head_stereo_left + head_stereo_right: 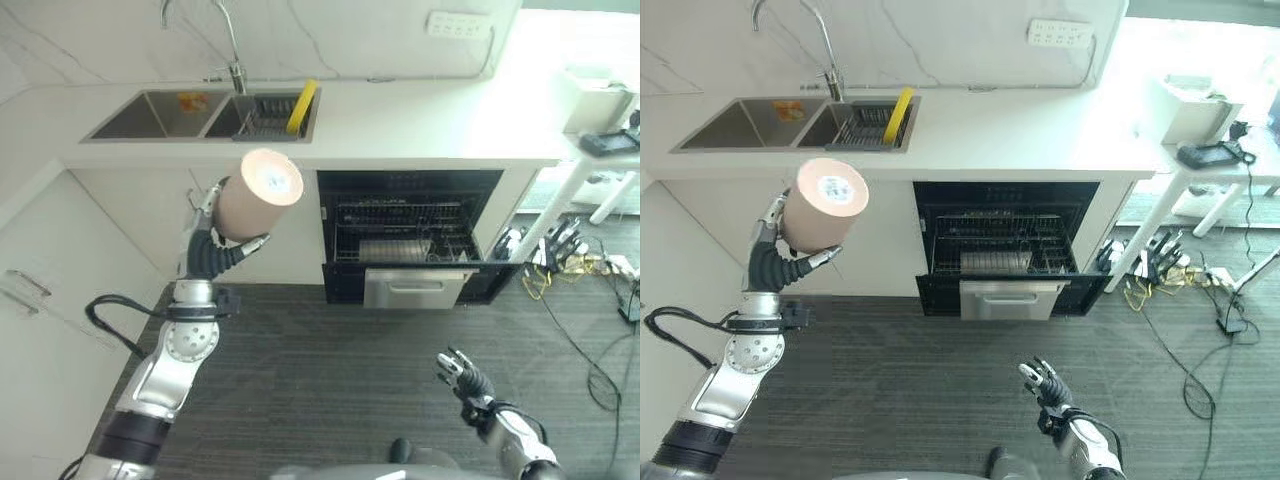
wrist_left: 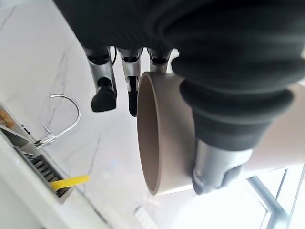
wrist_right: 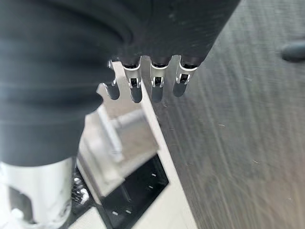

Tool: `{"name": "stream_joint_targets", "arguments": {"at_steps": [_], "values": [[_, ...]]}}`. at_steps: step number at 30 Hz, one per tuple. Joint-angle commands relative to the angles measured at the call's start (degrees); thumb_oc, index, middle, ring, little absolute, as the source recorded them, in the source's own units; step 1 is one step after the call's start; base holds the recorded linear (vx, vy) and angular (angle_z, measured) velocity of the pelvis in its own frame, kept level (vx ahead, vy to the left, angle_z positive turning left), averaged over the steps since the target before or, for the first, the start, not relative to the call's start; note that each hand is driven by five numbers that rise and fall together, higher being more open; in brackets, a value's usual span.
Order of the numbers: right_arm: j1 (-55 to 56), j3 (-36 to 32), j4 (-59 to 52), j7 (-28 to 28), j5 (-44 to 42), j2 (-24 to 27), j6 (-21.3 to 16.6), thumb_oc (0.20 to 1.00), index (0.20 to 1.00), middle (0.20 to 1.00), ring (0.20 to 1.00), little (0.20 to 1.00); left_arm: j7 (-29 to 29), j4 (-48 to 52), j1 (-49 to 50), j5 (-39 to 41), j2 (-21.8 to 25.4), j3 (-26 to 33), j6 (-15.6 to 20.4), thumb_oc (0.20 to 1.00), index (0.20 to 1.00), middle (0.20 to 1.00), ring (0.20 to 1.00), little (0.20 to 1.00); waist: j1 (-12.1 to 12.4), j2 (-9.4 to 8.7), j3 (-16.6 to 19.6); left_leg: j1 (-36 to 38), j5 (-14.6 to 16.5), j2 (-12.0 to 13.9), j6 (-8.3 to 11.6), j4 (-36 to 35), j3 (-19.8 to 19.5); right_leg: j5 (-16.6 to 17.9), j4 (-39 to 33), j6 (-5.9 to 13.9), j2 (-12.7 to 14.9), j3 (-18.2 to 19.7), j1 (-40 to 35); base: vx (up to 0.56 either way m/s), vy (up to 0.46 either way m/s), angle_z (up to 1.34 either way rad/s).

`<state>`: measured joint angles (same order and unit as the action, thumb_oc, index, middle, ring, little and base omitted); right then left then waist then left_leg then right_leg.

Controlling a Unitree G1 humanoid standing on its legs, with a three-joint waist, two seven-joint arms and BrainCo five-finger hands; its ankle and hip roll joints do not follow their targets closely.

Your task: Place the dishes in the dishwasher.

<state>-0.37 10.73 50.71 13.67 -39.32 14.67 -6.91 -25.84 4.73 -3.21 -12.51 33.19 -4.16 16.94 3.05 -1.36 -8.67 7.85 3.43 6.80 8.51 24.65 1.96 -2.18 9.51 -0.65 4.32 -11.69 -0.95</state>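
Note:
A beige cup (image 1: 258,192) is held up in front of the counter, left of the dishwasher, tilted so its flat base faces me. My left hand (image 1: 210,252) is shut on it; in the left wrist view the thumb (image 2: 214,162) presses the outer wall of the cup (image 2: 162,143) and the fingers (image 2: 104,93) reach over its rim. The dishwasher (image 1: 410,235) stands open under the counter with its wire rack (image 1: 400,245) pulled out. Low at the right, my right hand (image 1: 460,375) hangs open over the dark floor, its fingers (image 3: 153,83) relaxed and holding nothing.
A double sink (image 1: 160,115) with a faucet sits in the white counter; a yellow plate (image 1: 301,106) stands in the drainer of its right basin. White cabinets line the left. A white side table (image 1: 600,150) and loose cables (image 1: 570,260) are at the right.

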Motion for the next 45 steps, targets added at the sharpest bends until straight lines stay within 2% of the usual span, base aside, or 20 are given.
{"name": "stream_joint_targets", "arguments": {"at_steps": [1, 2, 4, 7, 9, 12, 15, 16, 17, 19, 20, 22, 24, 26, 27, 29, 30, 32, 40, 45], "values": [[0.51, 0.6, -0.15, 0.98, -0.44, -0.3, -3.44, 1.0, 1.0, 1.0, 1.0, 1.0, -1.01, 3.95, -3.91, 0.14, 2.19, 0.63, 3.58, 0.2, 0.2, 0.2, 0.2, 0.2, -2.67, 0.42, 1.81, -4.41, 1.54, 1.55, -4.59, -5.84, 2.09, -0.43, -2.91, 5.82, 3.69, 0.76, -2.12, 0.09, -0.055, 0.06], [0.5, 0.54, -0.09, 0.94, -0.46, -0.32, -3.5, 1.0, 1.0, 1.0, 1.0, 1.0, -0.95, 3.92, -4.02, 0.12, 2.13, 0.56, 3.57, 0.2, 0.2, 0.2, 0.2, 0.2, -2.66, 0.49, 1.79, -4.37, 1.71, 1.31, -4.65, -6.37, 2.11, -0.5, -2.93, 5.86, 3.63, 0.7, -2.24, 0.2, 0.037, 0.01], [0.18, 0.49, 0.24, 0.09, -0.48, -0.61, -3.53, 1.0, 1.0, 1.0, 1.0, 1.0, -0.32, 3.99, -4.85, -0.17, 1.6, -0.42, 3.37, 0.2, 0.2, 0.2, 0.2, 0.2, -2.4, 2.36, 1.91, -2.87, 0.72, -0.71, -4.02, -17.75, 2.23, -1.82, -3.57, 6.34, 2.1, 0.1, -3.94, 0.23, 0.135, -0.03], [1.14, -0.44, -0.09, -0.08, -0.66, -0.23, -3.91, 1.0, 1.0, 1.0, 1.0, 1.0, -0.88, 2.81, -7.15, -0.17, 0.75, -2.92, 3.87, 0.2, 0.2, 0.2, 0.2, 0.2, -2.2, 3.86, 1.42, -5.95, -7.4, 0.22, -0.94, -26.02, 5.75, -3.16, -7.46, 6.55, 0.85, -0.61, -8.53, 0.18, 0.188, 0.14], [1.9, -0.34, -0.74, -0.28, -1.08, -0.08, -4.52, 1.0, 1.0, 1.0, 1.0, 1.0, -1.2, 1.55, -8.26, -0.74, 0.4, -3.91, 4.95, 0.2, 0.2, 0.2, 0.2, 0.2, -2.86, 3.67, 1.62, -6.07, -6.74, 0.32, -1.65, -26.05, 7.65, -3.02, -8.14, 6.75, 1.91, -1.73, -8.84, 0.11, 0.23, 0.18], [1.93, -0.44, -0.41, -0.22, -1.78, -0.65, -4.37, 1.0, 1.0, 1.0, 1.0, 1.0, -1.39, 1.0, -9.28, -0.46, 1.16, -4.26, 4.06, 0.2, 0.2, 0.2, 0.2, 0.2, -2.52, 3.55, 2.01, -3.94, -4.96, -0.99, -2.65, -26.34, 6.0, -2.35, -7.55, 8.06, 3.84, -2.74, -8.59, 0.12, 0.198, -0.14], [1.86, 0.02, -2.36, -1.54, -0.73, -2.28, -2.84, 1.0, 1.0, 1.0, 1.0, 1.0, -0.56, 1.92, -8.63, -0.09, 1.6, -3.07, 3.0, 0.2, 0.2, 0.2, 0.2, 0.2, -0.94, 3.15, 1.66, -4.81, -1.8, -2.71, -5.3, -21.22, 4.06, -4.79, 0.72, 8.93, 5.37, -2.39, -7.38, 0.12, 0.261, -0.42], [2.21, 0.24, -3.71, -1.78, 0.03, -3.24, -2.49, 1.0, 1.0, 1.0, 1.0, 1.0, -0.37, 1.46, -8.61, 0.32, 2.04, -3.24, 2.92, 0.2, 0.2, 0.2, 0.2, 0.2, -1.09, 3.25, 1.04, -4.53, -0.64, -3.66, -7.51, -20.6, 2.02, -3.34, 11.08, 10.25, 5.44, -0.44, -3.11, 0.19, 0.222, -0.48], [3.05, 1.74, -4.61, -1.03, 1.69, -4.66, -2.8, 1.0, 1.0, 1.0, 1.0, 1.0, -1.12, -1.69, -9.21, 0.81, 2.23, -3.69, 3.82, 0.2, 0.2, 0.2, 0.2, 0.2, -1.5, 2.56, 0.35, -3.84, 0.39, -4.33, -8.36, -19.95, 1.25, -1.64, 14.23, 10.1, 7.31, 1.5, 1.18, 0.2, 0.004, -0.35], [2.53, 2.95, -4.55, -0.23, 1.83, -4.48, -3.15, 1.0, 1.0, 1.0, 1.0, 1.0, -1.53, -1.64, -10.81, 0.12, 1.96, -4.49, 3.05, 0.2, 0.2, 0.2, 0.2, 0.2, -2.32, 1.51, -0.24, -3.89, 1.22, -3.73, -6.54, -18.37, 3.32, 1.02, 3.23, 11.21, 10.91, 1.99, 0.11, 0.16, -0.299, -0.2], [1.3, 2.95, -3.94, 0.27, 1.03, -3.96, -2.77, 1.0, 1.0, 1.0, 1.0, 1.0, -1.43, -0.64, -11.97, 0.16, 2.24, -5.3, 1.8, 0.2, 0.2, 0.2, 0.2, 0.2, -2.79, 0.66, -0.56, -3.44, 2.26, -3.07, -5.53, -18.13, 4.44, 5.77, -2.76, 13.02, 14.01, 2.78, 0.36, 0.16, -0.404, 0.41], [-0.32, 2.79, -2.7, 0.84, 0.13, -4.03, -2.18, 1.0, 1.0, 1.0, 1.0, 1.0, -0.98, 0.22, -12.88, 0.2, 2.52, -5.87, 0.63, 0.2, 0.2, 0.2, 0.2, 0.2, -2.88, 0.32, -0.78, -2.13, 3.24, -1.55, -4.51, -18.5, 4.52, 9.89, -6.53, 14.66, 16.7, 3.56, 0.46, 0.19, -0.471, 0.98], [-2.36, 2.96, -2.62, 1.36, 0.09, -4.06, -0.83, 1.0, 1.0, 1.0, 1.0, 1.0, -0.3, 1.56, -12.01, -0.15, 2.65, -5.21, 0.36, 0.2, 0.2, 0.2, 0.2, 0.2, -2.0, 0.75, -0.45, -1.33, 2.9, 2.04, -3.44, -18.95, 3.57, 6.57, -4.89, 15.39, 15.62, 3.84, 0.08, 0.19, -0.574, 0.84], [-2.95, 4.77, -5.79, 0.65, 2.5, -3.35, 2.11, 1.0, 1.0, 1.0, 1.0, 1.0, -2.09, 2.56, -9.95, -0.18, 2.75, -4.21, -0.82, 0.2, 0.2, 0.2, 0.2, 0.2, -1.17, 0.61, -0.02, -1.83, 1.65, 6.44, -1.63, -17.5, 3.36, 3.22, -2.69, 15.29, 13.8, 0.59, -0.47, 0.16, -0.62, 0.18], [-1.83, 5.51, -8.96, -0.69, 2.08, -1.95, 3.15, 1.0, 1.0, 1.0, 1.0, 1.0, -2.46, 2.88, -8.96, 0.07, 2.77, -4.22, 0.49, 0.2, 0.2, 0.2, 0.2, 0.2, -1.86, 0.71, 0.24, -1.99, 0.65, 8.17, -0.92, -17.29, 2.79, 0.85, -0.94, 13.5, 11.61, 1.63, -0.09, 0.16, -0.473, -0.26], [-0.27, 5.14, -8.99, 0.05, 2.6, -0.35, 1.62, 1.0, 1.0, 1.0, 1.0, 1.0, -1.29, 4.03, -7.85, -0.1, 1.78, -4.41, 1.51, 0.2, 0.2, 0.2, 0.2, 0.2, -2.31, 0.77, 0.16, -4.46, -0.37, 7.73, -1.0, -14.83, 4.73, -0.03, -2.07, 11.12, 9.38, 0.22, -2.02, 0.16, -0.278, 0.21], [0.3, 5.09, -7.45, 0.05, 1.08, -0.44, -1.17, 1.0, 1.0, 1.0, 1.0, 1.0, -1.11, 3.81, -8.95, -0.17, 1.24, -5.74, 2.25, 0.2, 0.2, 0.2, 0.2, 0.2, -1.81, 1.97, 0.18, -5.74, -3.84, 5.89, -0.27, -19.41, 4.42, -0.25, -4.19, 10.93, 8.37, -2.06, -3.91, 0.15, -0.053, 0.62], [-0.51, 5.87, -6.38, -0.17, 1.13, -1.08, -2.59, 1.0, 1.0, 1.0, 1.0, 1.0, -1.24, 2.66, -10.32, -0.49, 0.9, -6.85, 2.65, 0.2, 0.2, 0.2, 0.2, 0.2, -1.6, 3.23, 0.31, -5.4, -6.49, 5.98, 0.59, -23.96, 3.49, -0.75, -5.07, 10.69, 8.41, -3.18, -4.88, 0.17, 0.07, 0.33], [3.16, 9.35, -18.61, 5.71, 5.46, -0.63, 0.86, 1.0, 1.0, 1.0, 1.0, 1.0, -0.02, 2.93, -7.9, -0.35, 2.83, -4.83, 2.05, 0.2, 0.2, 0.2, 0.2, 0.2, -2.65, 3.35, 1.06, -1.57, -4.54, 5.02, 0.23, -25.49, 3.98, -0.28, -6.35, 12.08, 9.76, -2.65, -6.48, 0.11, 0.022, -0.19], [5.59, 12.24, -30.4, 11.6, 1.59, 2.37, 7.61, 1.0, 1.0, 1.0, 1.0, 1.0, 0.28, 1.39, -6.19, -1.21, 2.98, -4.34, 2.74, 0.2, 0.2, 0.2, 0.2, 0.2, -3.7, 2.45, 1.23, 0.82, -4.55, 5.2, 0.26, -28.11, 6.43, 1.18, -8.13, 13.32, 10.33, -3.11, -6.81, 0.01, -0.029, -0.21]]}}
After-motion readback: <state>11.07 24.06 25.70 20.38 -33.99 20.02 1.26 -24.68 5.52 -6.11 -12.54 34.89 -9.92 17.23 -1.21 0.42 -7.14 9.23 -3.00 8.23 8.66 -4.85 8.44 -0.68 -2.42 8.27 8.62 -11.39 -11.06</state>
